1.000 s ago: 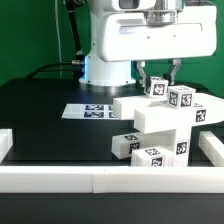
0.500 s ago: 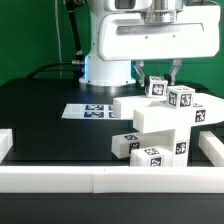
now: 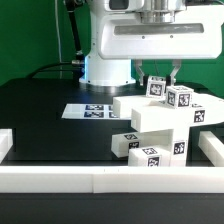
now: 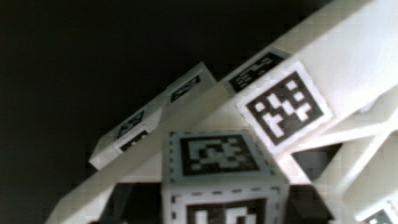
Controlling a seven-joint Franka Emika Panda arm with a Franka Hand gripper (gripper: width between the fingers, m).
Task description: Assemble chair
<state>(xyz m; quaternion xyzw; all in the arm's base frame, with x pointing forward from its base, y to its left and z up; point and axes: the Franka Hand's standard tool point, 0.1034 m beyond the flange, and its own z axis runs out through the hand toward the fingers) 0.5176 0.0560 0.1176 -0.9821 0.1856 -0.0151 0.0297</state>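
- Exterior view is showing the gripper (image 3: 160, 76) partly spread, pinching the chair (image 3: 160, 118) at its top tagged block.
- Chair is sitting near the table's (image 3: 40, 110) front-right corner.

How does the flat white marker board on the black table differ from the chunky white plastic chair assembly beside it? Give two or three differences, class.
The marker board lies thin and flat on the table; the chair assembly rises in stacked blocks.
The marker board's tags sit in two rows facing up; the chair assembly's tags face several directions.
The marker board lies apart from the gripper; the chair assembly sits right under it.
Both are white with black-and-white square tags.
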